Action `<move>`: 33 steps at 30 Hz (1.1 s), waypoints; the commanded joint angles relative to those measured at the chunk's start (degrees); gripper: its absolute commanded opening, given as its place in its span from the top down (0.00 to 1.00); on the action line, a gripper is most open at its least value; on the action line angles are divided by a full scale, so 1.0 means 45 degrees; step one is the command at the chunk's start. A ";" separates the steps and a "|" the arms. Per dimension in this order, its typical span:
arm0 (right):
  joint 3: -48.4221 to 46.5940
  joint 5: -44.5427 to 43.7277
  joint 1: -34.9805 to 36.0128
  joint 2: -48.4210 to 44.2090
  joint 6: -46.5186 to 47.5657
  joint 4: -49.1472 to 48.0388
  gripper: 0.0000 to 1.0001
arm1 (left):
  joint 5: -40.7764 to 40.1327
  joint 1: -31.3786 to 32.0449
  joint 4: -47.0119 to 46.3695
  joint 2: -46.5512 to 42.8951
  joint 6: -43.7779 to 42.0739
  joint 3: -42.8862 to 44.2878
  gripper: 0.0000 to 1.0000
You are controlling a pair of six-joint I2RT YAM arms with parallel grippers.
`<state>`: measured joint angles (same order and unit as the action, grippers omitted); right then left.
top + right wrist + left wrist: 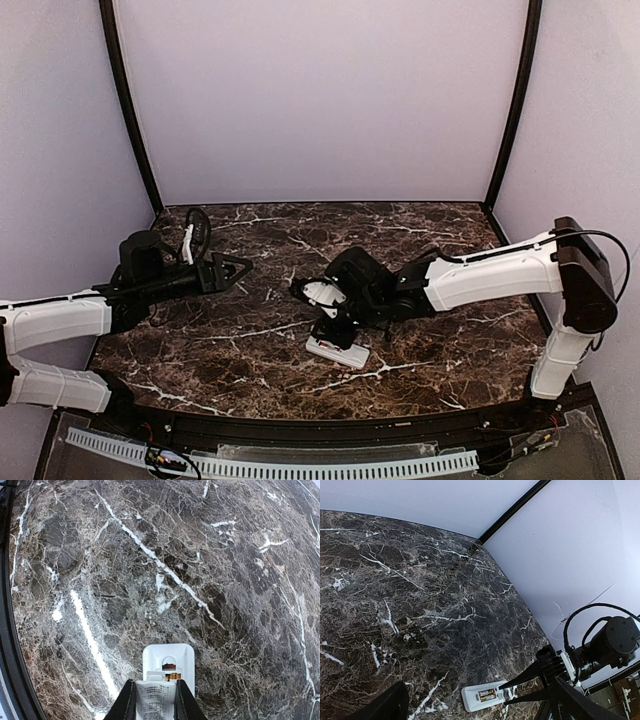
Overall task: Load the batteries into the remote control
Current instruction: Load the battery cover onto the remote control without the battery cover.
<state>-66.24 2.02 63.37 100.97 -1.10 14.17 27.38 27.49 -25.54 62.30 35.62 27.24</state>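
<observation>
Right wrist view: white cover [155,705] is pinched by R gripper [154,684] just over remote [168,656] w/ batteries [172,676] inside, on table [225,580]; in top external view, L gripper [240,268] is seen spread open.

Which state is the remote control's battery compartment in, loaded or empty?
Loaded: batteries show inside the remote control, beyond the cover held by the right end effector.

White remote control [168,654], reddish-brown batteries [172,676], dark brown white-veined marble table [150,555].
</observation>
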 commanded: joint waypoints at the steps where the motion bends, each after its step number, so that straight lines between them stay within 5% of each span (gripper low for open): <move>1: 0.0422 0.0394 -0.0125 -0.0028 0.0485 -0.1384 0.90 | 0.0062 -0.0034 -0.0197 0.0040 0.0007 -0.0139 0.01; 33: 0.1600 0.0064 -0.0255 0.0587 0.1292 -0.2240 0.92 | 0.0126 -0.0041 -0.0373 0.0334 0.0108 -0.0013 0.02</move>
<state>-60.01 2.81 62.59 102.54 4.08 5.80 27.42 27.49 -25.89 63.75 35.86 27.24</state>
